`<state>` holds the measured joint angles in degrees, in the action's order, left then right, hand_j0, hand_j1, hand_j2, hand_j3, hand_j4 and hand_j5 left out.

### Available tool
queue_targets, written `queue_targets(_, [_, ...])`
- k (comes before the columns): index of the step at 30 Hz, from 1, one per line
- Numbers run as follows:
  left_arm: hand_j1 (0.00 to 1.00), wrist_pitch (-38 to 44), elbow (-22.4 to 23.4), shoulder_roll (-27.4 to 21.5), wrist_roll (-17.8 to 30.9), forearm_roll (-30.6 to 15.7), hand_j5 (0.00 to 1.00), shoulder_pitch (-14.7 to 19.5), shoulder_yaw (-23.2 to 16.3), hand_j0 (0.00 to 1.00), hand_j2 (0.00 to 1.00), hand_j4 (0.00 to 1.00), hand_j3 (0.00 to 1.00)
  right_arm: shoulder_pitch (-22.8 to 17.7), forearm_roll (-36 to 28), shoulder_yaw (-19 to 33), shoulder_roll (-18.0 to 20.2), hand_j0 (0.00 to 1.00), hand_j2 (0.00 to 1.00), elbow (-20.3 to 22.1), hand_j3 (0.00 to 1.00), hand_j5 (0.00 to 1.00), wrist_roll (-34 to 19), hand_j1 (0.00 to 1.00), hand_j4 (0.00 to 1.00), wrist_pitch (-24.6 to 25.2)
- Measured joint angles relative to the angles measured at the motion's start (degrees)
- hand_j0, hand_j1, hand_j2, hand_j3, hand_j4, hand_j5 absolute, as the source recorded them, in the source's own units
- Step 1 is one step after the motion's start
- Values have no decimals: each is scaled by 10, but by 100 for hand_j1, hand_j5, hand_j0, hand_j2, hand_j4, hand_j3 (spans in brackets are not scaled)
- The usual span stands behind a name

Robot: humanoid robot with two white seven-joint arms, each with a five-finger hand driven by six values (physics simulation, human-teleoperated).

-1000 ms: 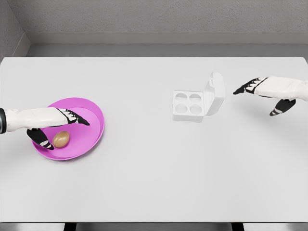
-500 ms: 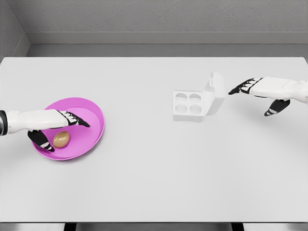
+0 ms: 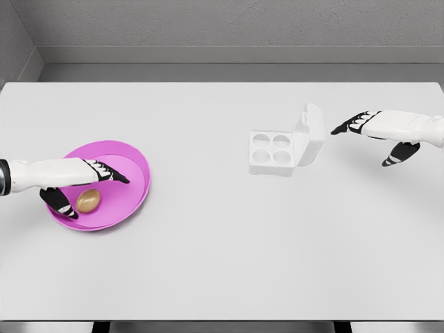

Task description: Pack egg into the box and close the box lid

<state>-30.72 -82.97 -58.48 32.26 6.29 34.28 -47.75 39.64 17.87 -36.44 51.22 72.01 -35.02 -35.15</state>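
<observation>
A brown egg [image 3: 87,200] lies in a pink plate [image 3: 135,165] at the table's left. My left hand [image 3: 87,186] hovers over the plate with fingers spread around the egg, thumb to its left, fingers above it, not closed on it. A white egg box [image 3: 272,152] with four empty wells sits right of centre, its lid [image 3: 310,134] standing upright on the right side. My right hand [image 3: 371,135] hangs open to the right of the lid, fingertips pointing at it, a short gap between them.
The white table [image 3: 222,250] stretches wide around both objects. A grey wall runs along the far edge.
The right hand drifted a little left toward the lid, then held. The left hand settled slightly lower over the egg and has stayed there.
</observation>
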Motion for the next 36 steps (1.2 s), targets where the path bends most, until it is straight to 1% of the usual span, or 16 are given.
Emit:
queue_targets(16, [100, 0, 2, 0, 0, 0, 100, -1, 0, 100, 100, 100, 100, -1, 0, 0, 1, 100, 100, 0, 100, 100, 0, 100, 100, 0])
queue_targets(17, [96, 0, 2, 0, 0, 0, 96, -2, 0, 96, 96, 96, 96, -1, 0, 0, 1, 100, 100, 0, 100, 100, 0, 100, 100, 0])
queue_targets(21, [91, 2, 2, 0, -1, -3, 91, -6, 1, 91, 91, 91, 91, -1, 0, -1, 1, 100, 100, 0, 100, 100, 0, 100, 100, 0])
queue_targets(25, [91, 2, 3, 0, -1, -3, 91, -8, 1, 91, 91, 91, 91, -1, 0, -1, 1, 100, 100, 0, 100, 100, 0, 100, 100, 0])
queue_targets(27, [85, 2, 5, 1, 0, -5, 85, -8, 1, 85, 85, 85, 85, -1, 0, -1, 1, 100, 100, 0, 100, 100, 0, 100, 100, 0])
queue_targets(28, [81, 2, 5, 1, 0, -6, 81, -8, 1, 81, 81, 81, 81, -1, 0, -1, 2, 100, 100, 0, 100, 100, 0, 100, 100, 0])
queue_targets(29, [73, 2, 6, 1, 0, -6, 73, -8, 1, 73, 73, 73, 73, -1, 0, -1, 2, 100, 100, 0, 100, 100, 0, 100, 100, 0])
queue_targets(31, [64, 1, 6, 0, 1, -6, 64, -8, 1, 64, 64, 64, 64, -1, 0, -1, 2, 100, 100, 0, 100, 100, 0, 100, 100, 0])
queue_targets(32, [63, 1, 6, 0, 1, -6, 63, -8, 1, 63, 63, 63, 63, -1, 0, -1, 2, 100, 100, 0, 100, 100, 0, 100, 100, 0])
queue_targets(33, [53, 0, 7, 0, 0, -5, 53, -8, 1, 53, 53, 53, 53, -1, 0, -1, 2, 100, 100, 0, 100, 100, 0, 100, 100, 0])
queue_targets(36, [45, 0, 7, 0, 0, -3, 45, -9, 0, 45, 45, 45, 45, -1, 0, -1, 2, 100, 100, 0, 100, 100, 0, 100, 100, 0])
